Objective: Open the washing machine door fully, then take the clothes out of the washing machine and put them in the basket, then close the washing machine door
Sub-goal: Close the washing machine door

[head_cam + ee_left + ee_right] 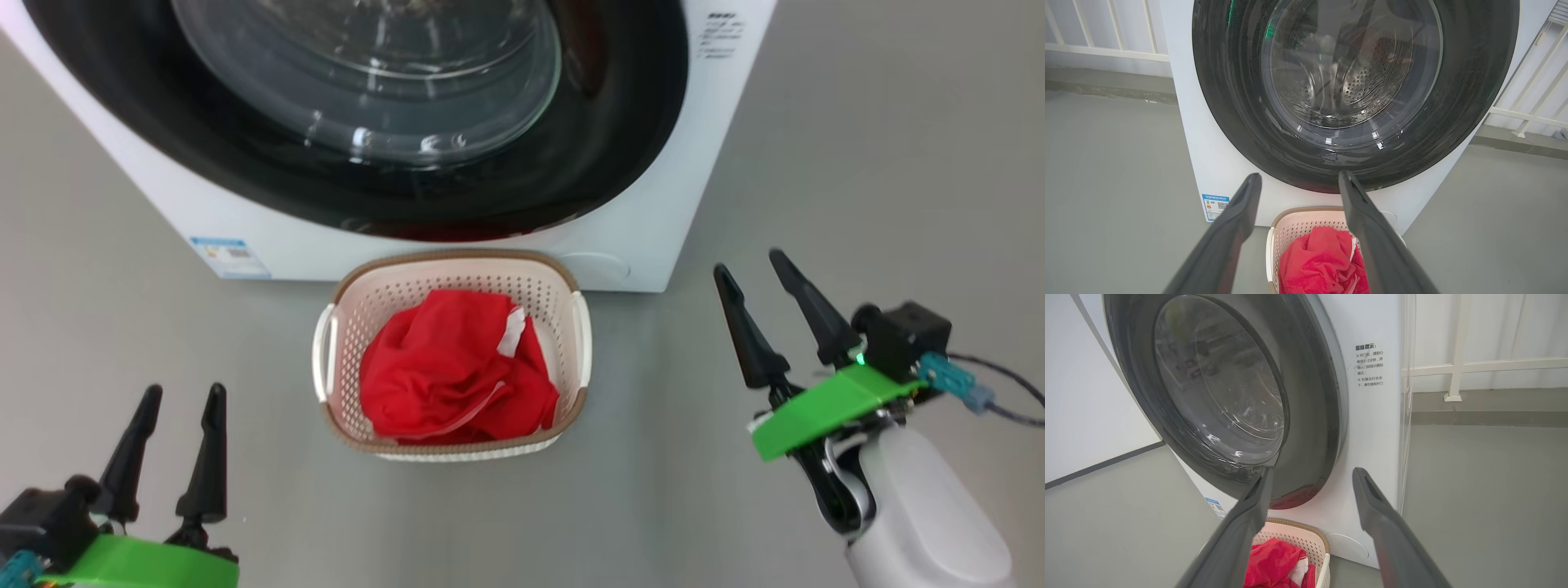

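Observation:
The washing machine (653, 212) stands ahead with its round black door (245, 155) lying flat against its front, the glass bowl sunk inward. On the floor right before it sits the cream basket (581, 343), and the red clothes (453, 376) lie inside it. My left gripper (184, 396) hovers open at the lower left, well apart from the basket. My right gripper (751, 269) is open at the right, also apart. The door (1229, 102), basket (1290, 228) and clothes (1314, 261) appear between my left fingers (1237, 220). The right wrist view has the door (1310, 428) and clothes (1274, 563).
Grey floor (857, 163) spreads on both sides of the machine. A white railing (1457, 367) runs behind on the right, and another railing (1106, 51) on the left. A blue sticker (229, 255) marks the machine's lower left front.

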